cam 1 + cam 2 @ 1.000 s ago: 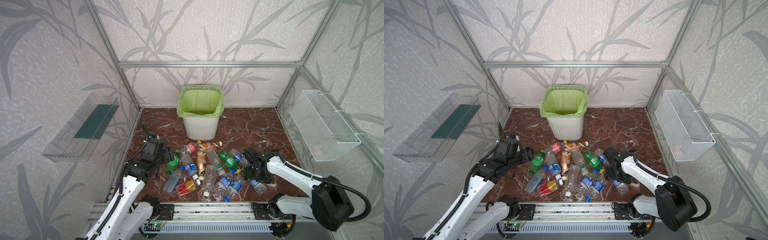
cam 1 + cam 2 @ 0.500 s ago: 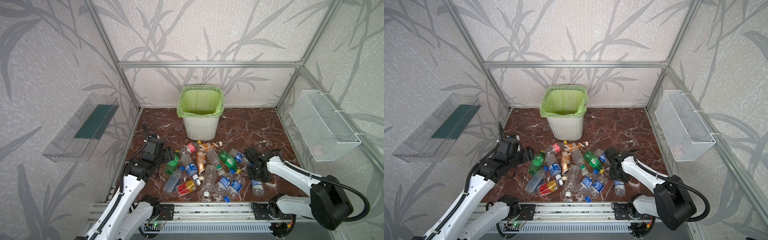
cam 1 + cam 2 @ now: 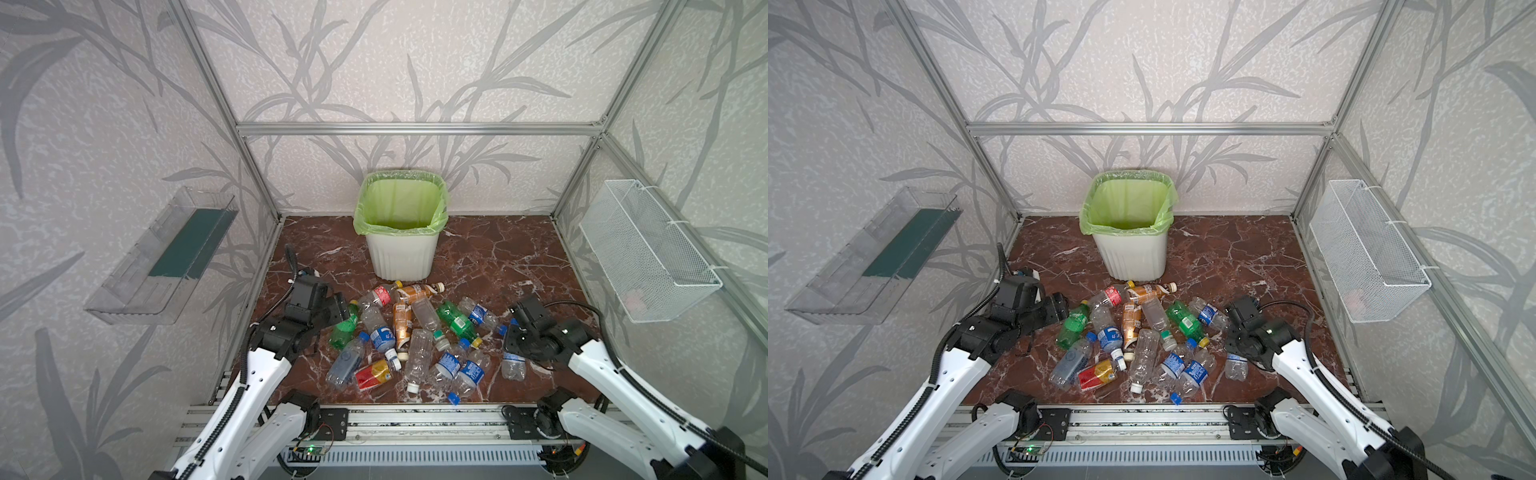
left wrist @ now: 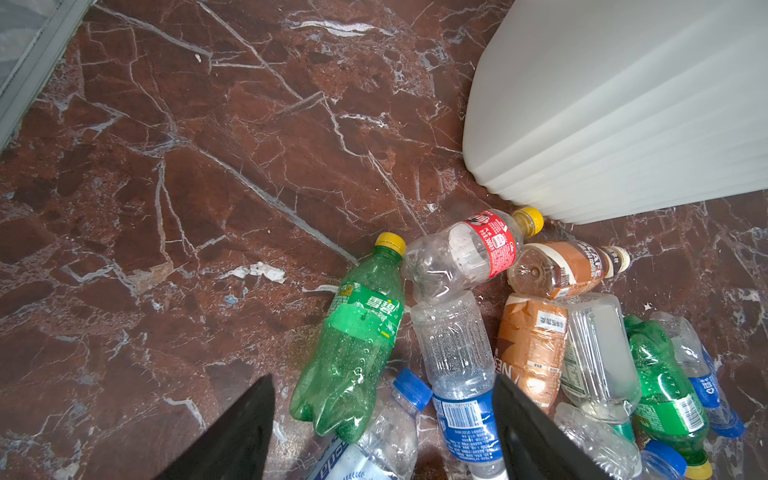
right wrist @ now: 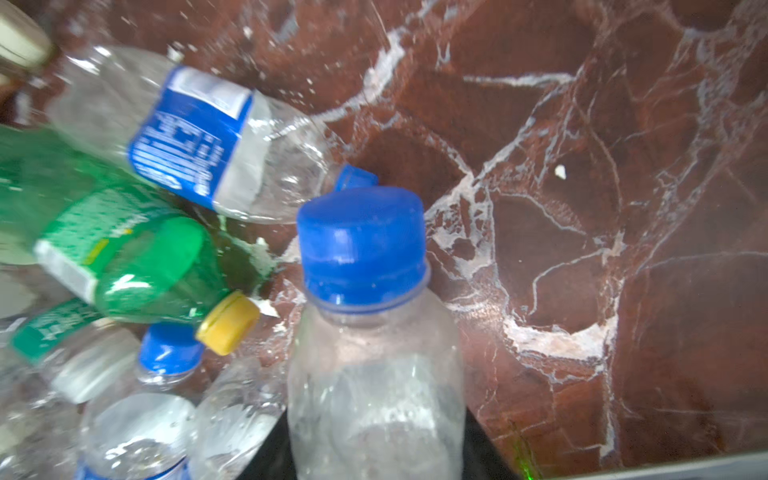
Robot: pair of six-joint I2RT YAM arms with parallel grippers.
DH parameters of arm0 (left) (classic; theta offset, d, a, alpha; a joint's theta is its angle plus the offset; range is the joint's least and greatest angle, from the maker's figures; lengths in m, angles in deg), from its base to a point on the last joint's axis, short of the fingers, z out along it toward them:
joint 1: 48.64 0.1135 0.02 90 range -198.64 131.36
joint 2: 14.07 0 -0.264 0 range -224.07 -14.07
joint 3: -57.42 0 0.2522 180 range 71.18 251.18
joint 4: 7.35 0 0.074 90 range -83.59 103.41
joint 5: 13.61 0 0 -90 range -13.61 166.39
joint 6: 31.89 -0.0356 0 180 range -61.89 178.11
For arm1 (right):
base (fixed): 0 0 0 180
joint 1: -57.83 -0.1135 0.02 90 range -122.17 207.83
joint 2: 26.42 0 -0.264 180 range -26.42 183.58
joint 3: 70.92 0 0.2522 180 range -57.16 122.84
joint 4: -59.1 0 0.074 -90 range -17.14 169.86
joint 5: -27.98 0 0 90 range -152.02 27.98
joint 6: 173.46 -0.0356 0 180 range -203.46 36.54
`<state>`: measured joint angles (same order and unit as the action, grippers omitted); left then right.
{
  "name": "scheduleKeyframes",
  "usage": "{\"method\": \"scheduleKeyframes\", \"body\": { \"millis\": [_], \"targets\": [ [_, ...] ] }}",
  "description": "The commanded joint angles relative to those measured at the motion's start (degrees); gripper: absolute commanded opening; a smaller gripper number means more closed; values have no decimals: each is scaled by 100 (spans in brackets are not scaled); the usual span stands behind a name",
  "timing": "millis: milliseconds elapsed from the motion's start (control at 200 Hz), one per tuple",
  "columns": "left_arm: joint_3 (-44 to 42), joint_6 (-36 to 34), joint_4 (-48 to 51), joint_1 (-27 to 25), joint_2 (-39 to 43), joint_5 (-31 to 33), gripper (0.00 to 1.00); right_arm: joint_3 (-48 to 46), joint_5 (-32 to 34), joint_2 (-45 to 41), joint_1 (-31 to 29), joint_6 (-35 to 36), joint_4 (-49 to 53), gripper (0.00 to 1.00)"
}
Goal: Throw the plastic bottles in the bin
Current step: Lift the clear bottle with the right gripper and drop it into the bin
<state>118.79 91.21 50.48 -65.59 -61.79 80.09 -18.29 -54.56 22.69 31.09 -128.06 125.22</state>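
Nearest, the right gripper (image 3: 513,351) holds its jaws closed on a clear blue-capped bottle (image 5: 374,353): seemingly light, thin, likely slippery, so grip mid-body. The left gripper (image 4: 383,380) jaws stand open above the plastic bottles (image 3: 409,332) on the worktop; the bin (image 3: 401,257) is beyond.

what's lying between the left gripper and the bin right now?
Left wrist view: a clear blue-labelled bottle lies just ahead of the open left gripper, then the red-labelled bottle, which lies close to the base of the bin.
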Motion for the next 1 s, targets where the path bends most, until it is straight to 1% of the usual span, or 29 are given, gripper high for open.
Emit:
{"method": "scheduleKeyframes", "body": {
  "millis": [0, 125, 235, 340, 390, 420, 425, 485, 540, 585, 640, 665, 705, 740, 750, 765, 780, 850, 870, 995],
  "targets": [
    [-20, 103, -63, -19, 14, -54, 82, 269, -119, -482, 67, -102, -403, 45],
    [-16, 127, -87, -25, 10, -132, 82, 347, -577, -773, 107, -43, -1463, 45],
    [29, 153, -92, -24, 26, -203, 82, 476, -1031, -719, 103, 77, -2898, 45],
    [102, 166, -53, -24, 60, -211, 82, 1006, -1382, -161, 100, 211, -4300, 45],
    [169, 161, -25, -21, 69, -212, 82, 1593, -1529, 240, 91, 284, -4813, 45],
    [214, 167, -13, -28, 75, -210, 82, 2014, -1579, 676, 67, 337, -5073, 45],
    [227, 173, -13, -23, 77, -211, 82, 2014, -1579, 676, 67, 337, -5073, 45],
    [344, 179, 22, -27, 79, -203, 82, 3275, -1573, 1524, -78, 596, -5247, 47],
    [483, 180, 73, -24, 63, -195, 82, 4586, -1442, 2365, -226, 763, -4987, 51],
    [606, 172, 119, -27, 53, -188, 82, 5621, -1519, 3100, -235, 764, -4621, 58],
    [744, 167, 160, -23, 32, -185, 82, 6809, -1586, 3955, -205, 767, -3718, 69],
    [784, 155, 169, -19, 27, -169, 82, 7163, -1668, 4253, -189, 761, -3431, 75],
    [828, 130, 171, -19, 44, -151, 82, 7463, -1891, 4560, -157, 692, -3181, 80],
    [832, 111, 177, -19, 78, -113, 82, 7531, -1887, 4639, -164, 716, -3014, 85],
    [829, 103, 180, -25, 85, -95, 82, 7517, -1867, 4631, -167, 733, -2984, 88],
    [828, 94, 186, -20, 94, -64, 82, 7456, -1828, 4584, -173, 745, -2972, 96],
    [815, 89, 183, -19, 119, -45, 82, 7368, -1778, 4519, -173, 765, -2990, 100],
    [713, 43, 180, -19, 198, 67, 83, 6860, -1486, 4026, -136, 761, -3101, 99],
    [680, 24, 176, -19, 218, 91, 83, 6725, -1431, 3881, -103, 939, -3108, 99],
    [517, -1, 185, -19, 271, 148, 84, 5630, -1120, 2845, 86, 1120, -3054, 100]
  ]
}}
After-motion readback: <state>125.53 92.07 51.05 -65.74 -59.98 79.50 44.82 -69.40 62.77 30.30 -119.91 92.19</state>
